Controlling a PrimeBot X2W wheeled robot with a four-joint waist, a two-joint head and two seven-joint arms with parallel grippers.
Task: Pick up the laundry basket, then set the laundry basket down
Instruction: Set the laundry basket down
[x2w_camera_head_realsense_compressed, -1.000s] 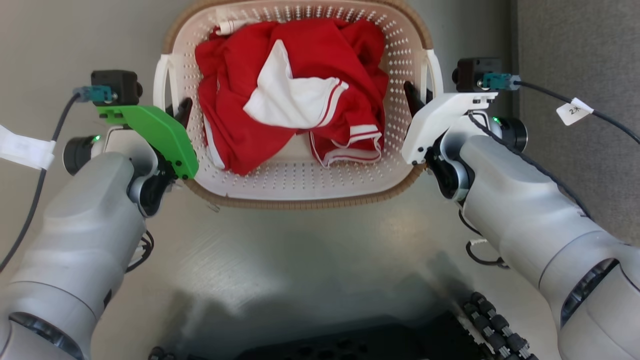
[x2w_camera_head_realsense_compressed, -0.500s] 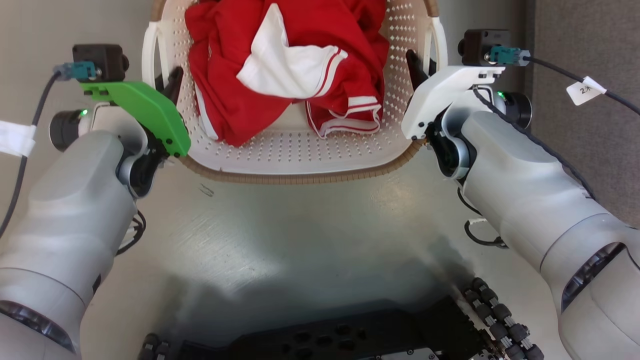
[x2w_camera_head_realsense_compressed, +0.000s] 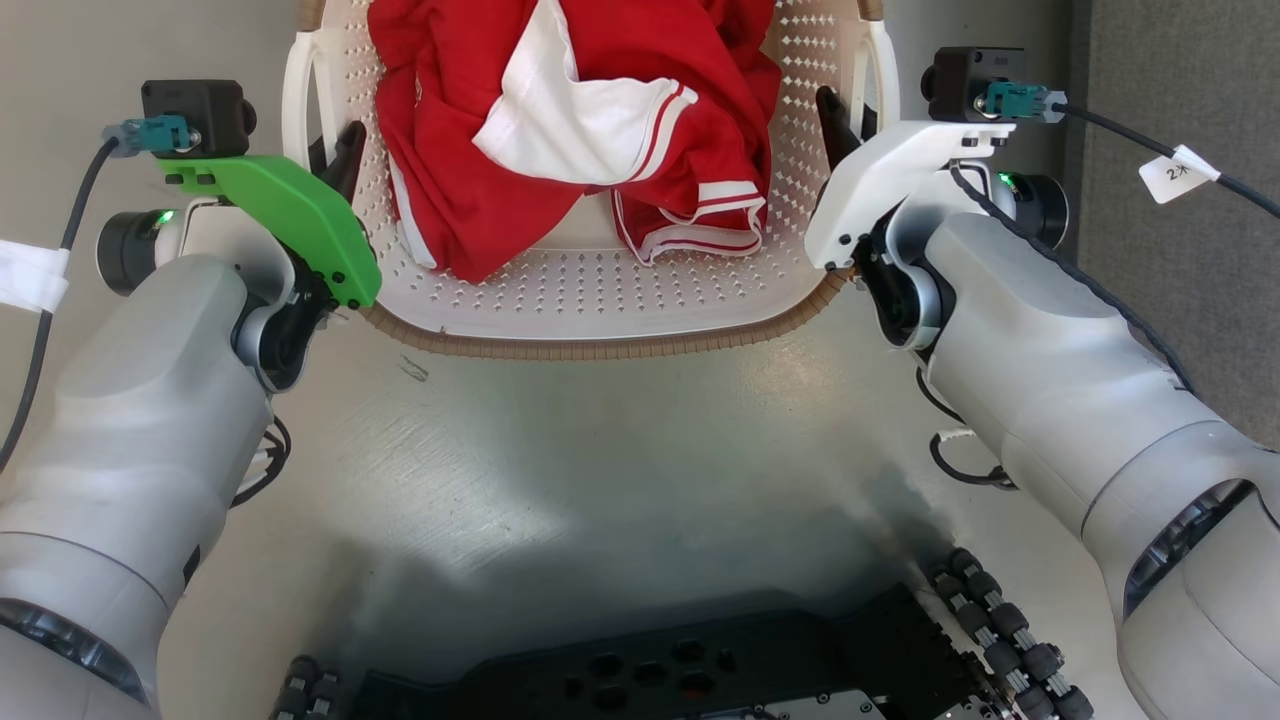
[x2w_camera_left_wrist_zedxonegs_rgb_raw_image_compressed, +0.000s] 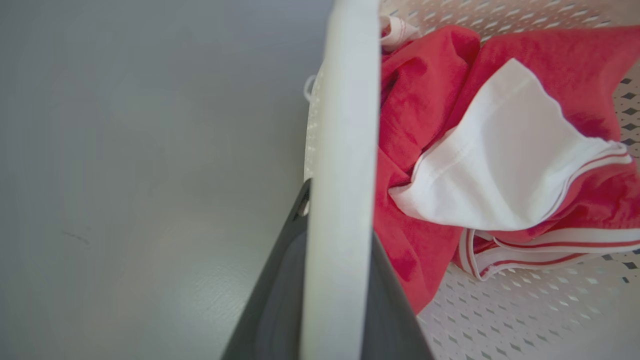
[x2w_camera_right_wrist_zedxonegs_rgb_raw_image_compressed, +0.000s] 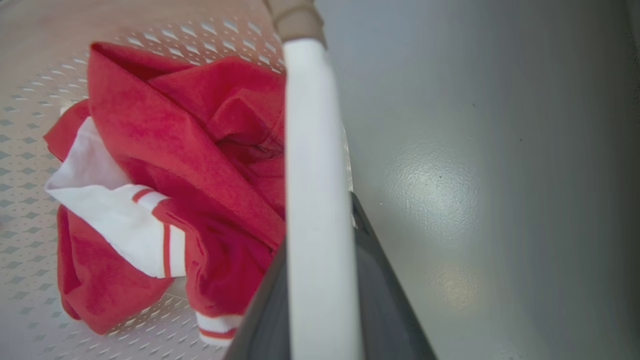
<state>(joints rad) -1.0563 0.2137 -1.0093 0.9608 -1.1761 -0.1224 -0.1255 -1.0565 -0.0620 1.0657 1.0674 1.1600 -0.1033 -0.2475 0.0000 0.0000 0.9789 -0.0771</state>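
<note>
The laundry basket (x2w_camera_head_realsense_compressed: 600, 347) is cream-white and perforated with a brown rim; it sits at the top of the head view, its far end cut off. A red and white garment (x2w_camera_head_realsense_compressed: 560, 110) lies crumpled inside. My left gripper (x2w_camera_head_realsense_compressed: 335, 152) is shut on the basket's left white handle (x2w_camera_head_realsense_compressed: 294, 100). My right gripper (x2w_camera_head_realsense_compressed: 846, 115) is shut on the right handle (x2w_camera_head_realsense_compressed: 884, 70). In the left wrist view the handle (x2w_camera_left_wrist_zedxonegs_rgb_raw_image_compressed: 340, 150) runs between my dark fingers (x2w_camera_left_wrist_zedxonegs_rgb_raw_image_compressed: 277, 305). The right wrist view shows the same: the handle (x2w_camera_right_wrist_zedxonegs_rgb_raw_image_compressed: 310, 150) is clamped by the fingers (x2w_camera_right_wrist_zedxonegs_rgb_raw_image_compressed: 387, 305), with the garment (x2w_camera_right_wrist_zedxonegs_rgb_raw_image_compressed: 175, 150) to its left.
Grey glossy floor (x2w_camera_head_realsense_compressed: 620, 470) lies under and in front of the basket, with a small scuff mark (x2w_camera_head_realsense_compressed: 412, 370). A darker carpeted strip (x2w_camera_head_realsense_compressed: 1180, 300) runs along the right. My black base (x2w_camera_head_realsense_compressed: 700, 670) fills the bottom edge. A tagged cable (x2w_camera_head_realsense_compressed: 1175, 172) trails from the right wrist.
The basket, held by both grippers, has shifted toward the top of the head view. Its near rim has drawn away from the floor scuff. More of my base shows, so the camera moved too.
</note>
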